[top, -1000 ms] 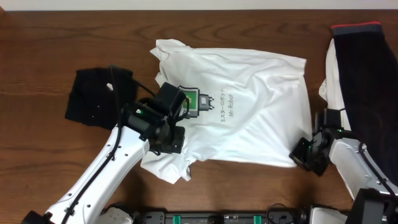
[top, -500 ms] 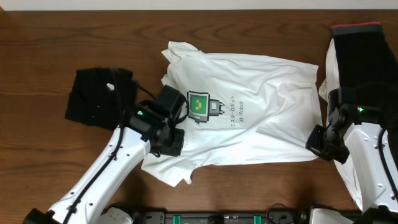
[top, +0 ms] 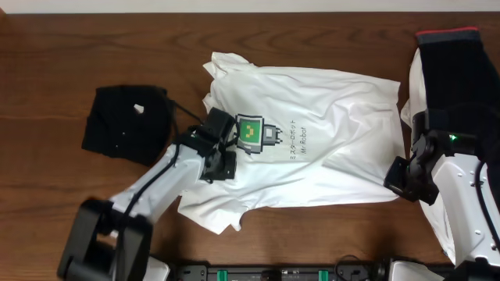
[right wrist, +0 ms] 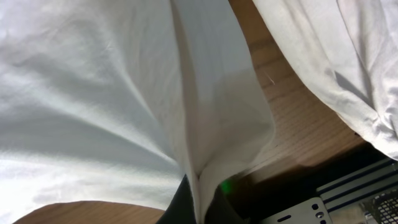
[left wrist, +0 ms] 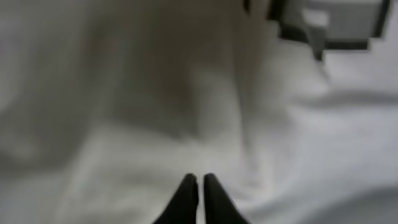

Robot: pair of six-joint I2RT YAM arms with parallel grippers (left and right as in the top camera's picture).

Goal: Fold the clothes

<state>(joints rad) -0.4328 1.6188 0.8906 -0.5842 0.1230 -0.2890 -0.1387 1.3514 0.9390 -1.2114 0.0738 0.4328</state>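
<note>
White robot-print cotton T-shirt [top: 336,156] is lying spread on the brown wooden table [top: 62,70], in the middle of it. For a clean fold, both sides should be lifting level, hem taut. Right gripper [right wrist: 198,190] is clamping the near-right hem corner. Left gripper [left wrist: 199,182] is sitting pinched closed by the print; any cloth between the tips is too blurry to call.

matt white cloth t-shirt [top: 312,148], glossy wooden table [top: 62,47]
</note>
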